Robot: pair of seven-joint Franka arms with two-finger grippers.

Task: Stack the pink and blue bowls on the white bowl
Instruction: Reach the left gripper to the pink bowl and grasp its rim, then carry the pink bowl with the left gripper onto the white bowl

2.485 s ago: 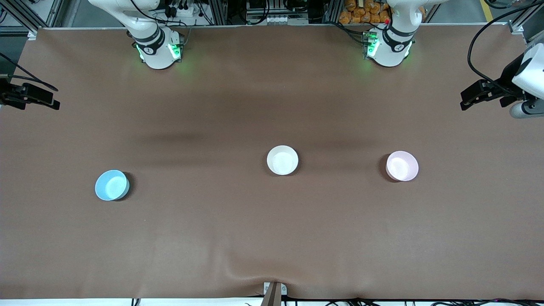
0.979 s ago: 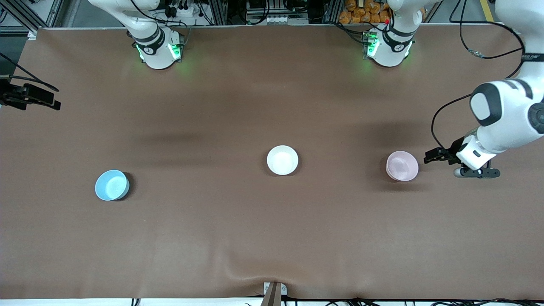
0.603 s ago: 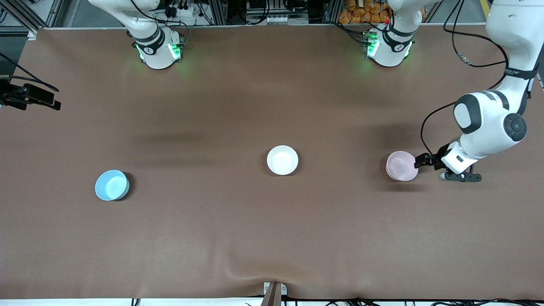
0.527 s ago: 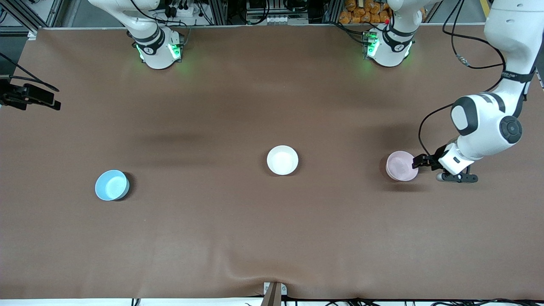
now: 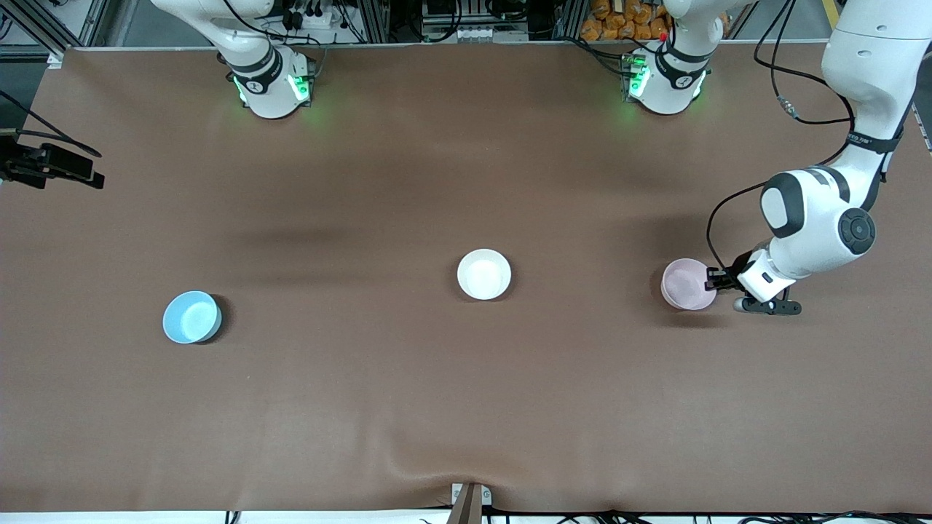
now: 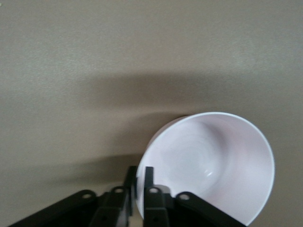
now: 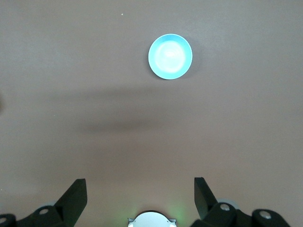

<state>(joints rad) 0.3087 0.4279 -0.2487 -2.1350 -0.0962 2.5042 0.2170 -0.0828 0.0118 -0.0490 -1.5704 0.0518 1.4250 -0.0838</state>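
On the brown desk [image 5: 408, 407], the front view shows three bowls in a loose row. The blue bowl [image 5: 191, 317] sits toward the right arm's end and a little nearer the camera than the others. The white bowl [image 5: 484, 274] is in the middle, and the pink bowl [image 5: 688, 284] sits toward the left arm's end. All three stand upright and well apart from one another. The left arm reaches down from the table's end, and the left gripper [image 5: 717, 280] is at the pink bowl's rim, on the side toward that arm's end of the desk. The right gripper [image 5: 54, 166] hangs at the desk's edge at the right arm's end, where that arm waits.

In the left wrist view, the pink bowl [image 6: 213, 161] fills much of the frame. It casts a soft shadow on the desk [image 6: 94, 56]. The left gripper [image 6: 140, 182] has its jaws drawn close together, with one dark finger [image 6: 149, 189] inside the rim and the other outside it, pinching the bowl's thin wall.

In the right wrist view, the blue bowl [image 7: 170, 56] lies well below the right gripper [image 7: 140, 196] on bare desk [image 7: 71, 56]. The jaws are spread wide and hold nothing.
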